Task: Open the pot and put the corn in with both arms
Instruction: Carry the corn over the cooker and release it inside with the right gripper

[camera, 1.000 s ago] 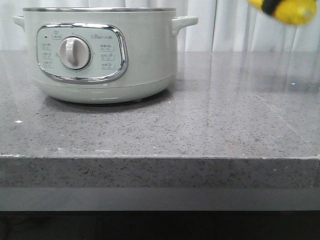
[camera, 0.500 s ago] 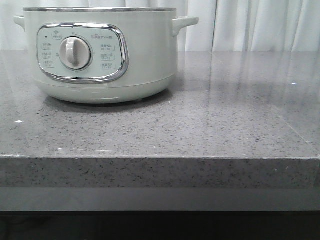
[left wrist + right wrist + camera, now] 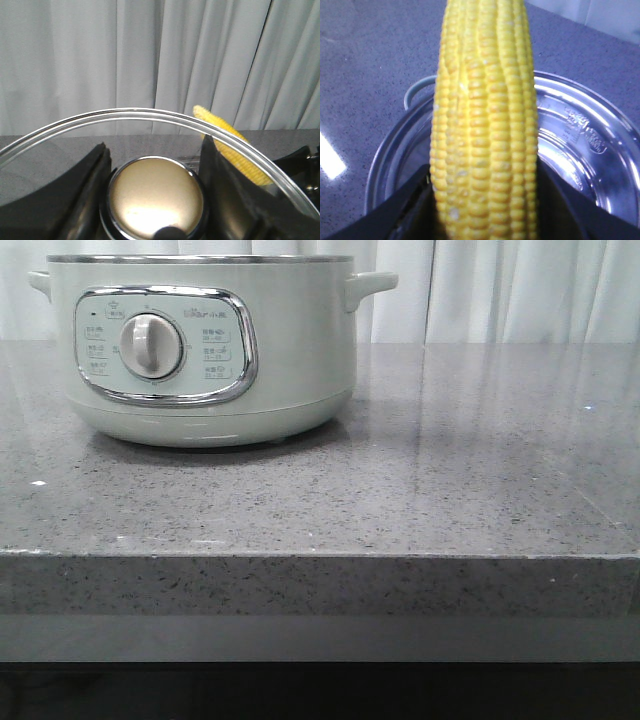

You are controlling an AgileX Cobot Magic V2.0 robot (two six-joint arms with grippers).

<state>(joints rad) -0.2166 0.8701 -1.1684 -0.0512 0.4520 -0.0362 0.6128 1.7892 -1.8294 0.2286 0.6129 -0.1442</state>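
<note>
Corn (image 3: 485,130): clamped in right gripper (image 3: 485,210), lengthwise above open pot (image 3: 580,150). Left gripper (image 3: 155,165): apparently clamped on lid knob (image 3: 156,200).

Not much robot to see tbh. The left gripper (image 3: 152,172) has two chunky matte-black fingers (image 3: 90,182), wedge-shaped with smooth, slanted inner faces. The right gripper (image 3: 485,200) is the same dark black plastic, with angled fingers (image 3: 405,205) and plain surfaces.
</note>
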